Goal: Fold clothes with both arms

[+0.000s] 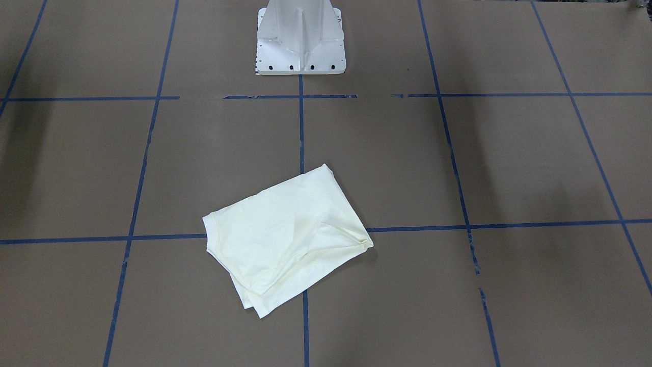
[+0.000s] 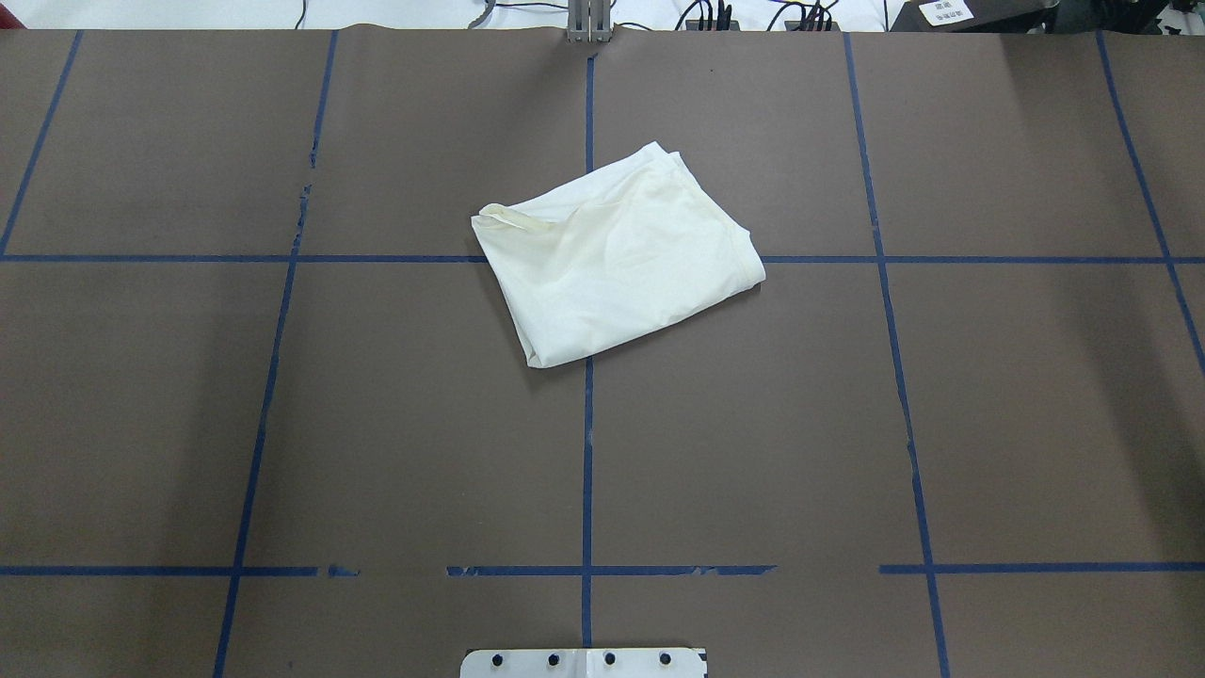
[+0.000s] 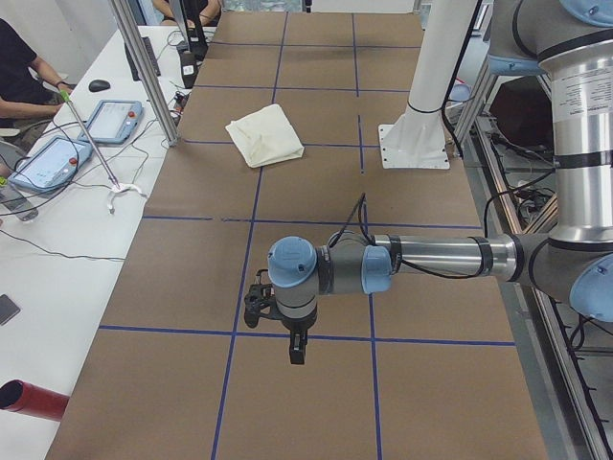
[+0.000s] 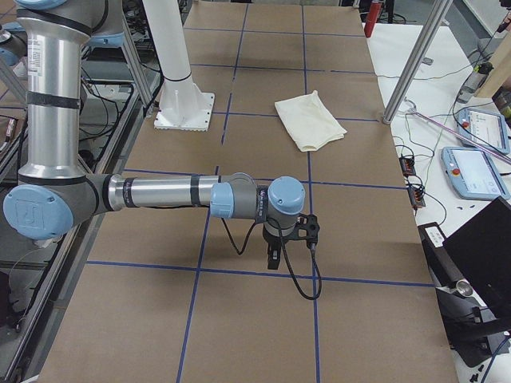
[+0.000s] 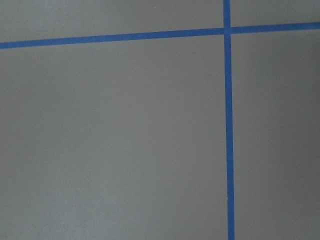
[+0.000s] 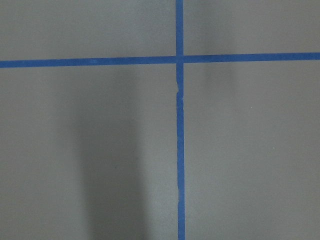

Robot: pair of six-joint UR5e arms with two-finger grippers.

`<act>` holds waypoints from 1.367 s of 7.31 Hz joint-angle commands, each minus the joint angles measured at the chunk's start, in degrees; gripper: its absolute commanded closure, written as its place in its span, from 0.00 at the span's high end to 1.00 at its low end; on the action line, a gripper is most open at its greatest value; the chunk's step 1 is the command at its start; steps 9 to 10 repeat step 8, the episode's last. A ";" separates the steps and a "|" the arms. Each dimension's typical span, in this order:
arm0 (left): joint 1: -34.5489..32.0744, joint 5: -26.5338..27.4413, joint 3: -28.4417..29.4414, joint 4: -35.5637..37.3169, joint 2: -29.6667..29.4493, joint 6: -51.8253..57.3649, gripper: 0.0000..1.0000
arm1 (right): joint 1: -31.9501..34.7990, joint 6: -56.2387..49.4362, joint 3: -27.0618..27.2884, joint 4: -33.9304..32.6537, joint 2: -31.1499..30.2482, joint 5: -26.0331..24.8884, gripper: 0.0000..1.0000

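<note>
A cream-white garment (image 1: 288, 239) lies folded in a rough rectangle on the brown table, near its middle on the operators' side; it also shows in the overhead view (image 2: 617, 259). Neither arm shows in the front or overhead views. In the exterior left view my left arm reaches out low over the table, and its gripper (image 3: 297, 350) points down, far from the garment (image 3: 265, 134). In the exterior right view my right gripper (image 4: 273, 259) also points down, far from the garment (image 4: 311, 120). I cannot tell whether either is open or shut. Both wrist views show only table.
The white pedestal base (image 1: 300, 41) stands at the robot's edge of the table. Blue tape lines (image 2: 587, 452) grid the brown table. A side bench with tablets (image 3: 53, 158), cables and a seated person (image 3: 19, 67) runs along the operators' side, with metal posts (image 4: 415, 64).
</note>
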 commanded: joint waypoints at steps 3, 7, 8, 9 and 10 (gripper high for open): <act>0.24 -2.62 -0.01 -0.40 -0.04 0.04 1.00 | 0.00 -0.08 -0.08 -0.07 0.00 0.12 1.00; 0.41 -2.54 -0.10 -1.10 -0.22 0.04 1.00 | 0.00 -0.08 -0.08 -0.07 0.00 0.56 1.00; 0.41 -2.54 -0.10 -1.28 -0.48 -0.05 1.00 | 0.00 -0.08 -0.08 0.02 0.00 0.65 1.00; 0.41 -2.54 -0.10 -1.28 -0.48 -0.05 1.00 | 0.00 -0.08 -0.08 0.02 0.00 0.65 1.00; 0.41 -2.54 -0.10 -1.28 -0.48 -0.05 1.00 | 0.00 -0.08 -0.08 0.02 0.00 0.65 1.00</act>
